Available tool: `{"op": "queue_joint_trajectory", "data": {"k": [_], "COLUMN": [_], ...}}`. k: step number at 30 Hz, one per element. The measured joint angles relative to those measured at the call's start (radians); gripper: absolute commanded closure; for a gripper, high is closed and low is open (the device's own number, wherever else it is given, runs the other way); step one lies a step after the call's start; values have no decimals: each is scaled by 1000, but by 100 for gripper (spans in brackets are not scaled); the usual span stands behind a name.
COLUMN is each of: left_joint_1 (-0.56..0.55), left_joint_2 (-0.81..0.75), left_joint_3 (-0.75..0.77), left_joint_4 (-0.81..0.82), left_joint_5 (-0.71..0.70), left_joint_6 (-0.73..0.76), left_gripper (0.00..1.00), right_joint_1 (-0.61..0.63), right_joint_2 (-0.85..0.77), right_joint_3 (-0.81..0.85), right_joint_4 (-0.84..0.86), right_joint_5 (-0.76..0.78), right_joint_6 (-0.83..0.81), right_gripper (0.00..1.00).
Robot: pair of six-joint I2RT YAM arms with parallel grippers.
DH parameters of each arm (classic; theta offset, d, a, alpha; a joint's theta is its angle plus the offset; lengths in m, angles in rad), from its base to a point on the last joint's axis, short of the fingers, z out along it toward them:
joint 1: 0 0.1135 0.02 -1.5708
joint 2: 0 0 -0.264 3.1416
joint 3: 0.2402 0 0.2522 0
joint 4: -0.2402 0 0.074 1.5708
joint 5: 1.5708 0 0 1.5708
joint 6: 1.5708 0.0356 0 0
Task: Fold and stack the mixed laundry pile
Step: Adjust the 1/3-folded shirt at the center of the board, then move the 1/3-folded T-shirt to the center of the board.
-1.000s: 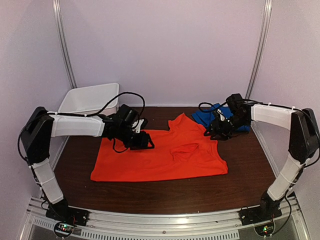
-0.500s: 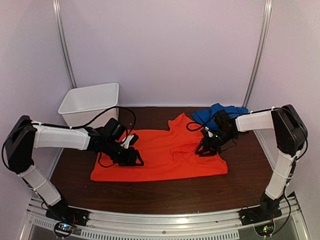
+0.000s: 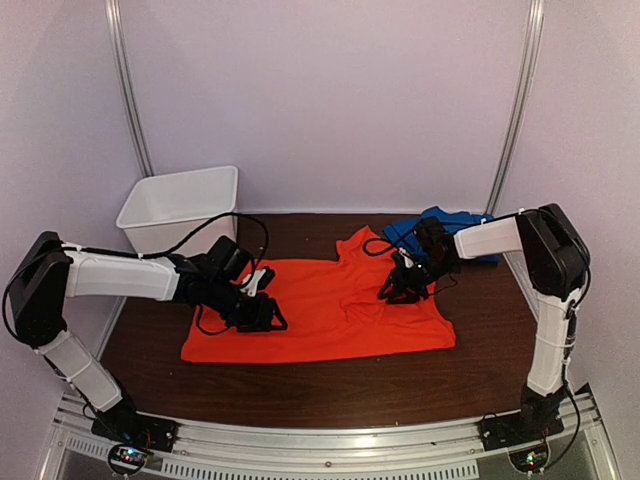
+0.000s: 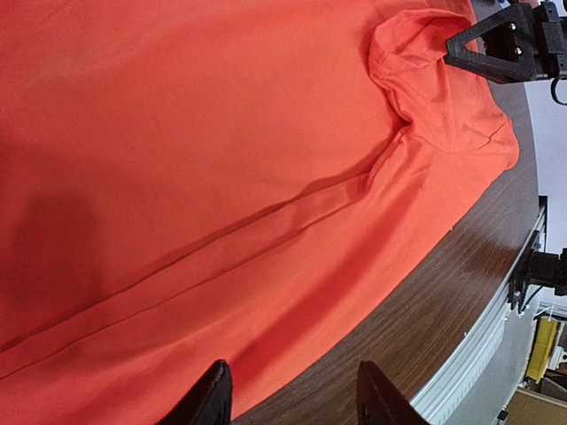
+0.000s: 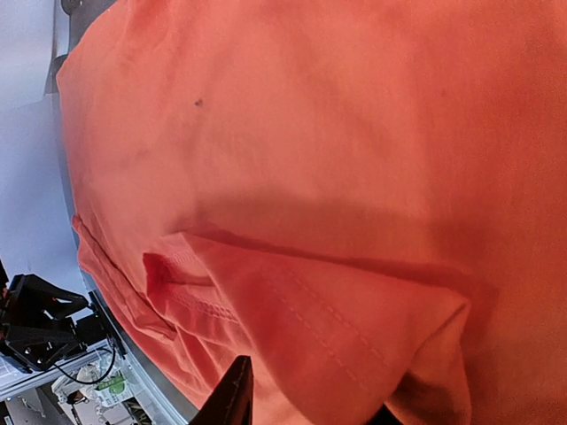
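Observation:
The orange-red T-shirt (image 3: 330, 320) lies spread flat on the dark wooden table (image 3: 330, 385). The royal-blue garment (image 3: 445, 222) lies bunched at the back right, touching the shirt's far right part. My left gripper (image 3: 268, 316) is open low over the shirt's left half. In the left wrist view its gripper (image 4: 292, 400) spans the shirt's (image 4: 221, 159) near hem and bare table. My right gripper (image 3: 392, 292) is open low over a raised fold on the shirt's right half. In the right wrist view its gripper (image 5: 310, 409) straddles a folded, stitched edge of the shirt (image 5: 310, 133).
A white plastic bin (image 3: 180, 205) stands at the back left corner. Pale walls with metal posts close the table on three sides. A metal rail (image 3: 320, 440) runs along the near edge. Bare wood shows in front of the shirt (image 4: 443, 310).
My right gripper has left the blue garment and moved left and nearer, onto the shirt's raised fold. My left gripper moved nearer over the shirt, then held still.

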Motion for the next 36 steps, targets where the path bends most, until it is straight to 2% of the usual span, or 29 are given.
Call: {"op": "queue_joint_trajectory", "data": {"k": [12, 19, 22, 29, 32, 36], "left_joint_1": [0, 0, 2, 69, 125, 171], "left_joint_2": [0, -34, -101, -228, -231, -204], "left_joint_3": [0, -4, -29, -153, -210, -235], "left_joint_4": [-22, -51, -74, -114, -132, -157], "left_joint_5": [-27, -40, -40, -30, -26, -37], "left_joint_6": [-5, 20, 42, 52, 50, 51], "left_gripper": [50, 50, 50, 51, 51, 53], "right_joint_1": [-8, -26, -29, -29, -28, -29], "right_joint_2": [129, 112, 15, -306, -343, -306], "right_joint_3": [196, 244, 192, -68, -186, -301], "right_joint_4": [41, 14, -39, -135, -139, -142], "right_joint_5": [-11, -14, -14, -15, -14, 18], "right_joint_6": [56, 47, 6, -89, -97, -97], "right_gripper": [67, 62, 61, 62, 65, 66]}}
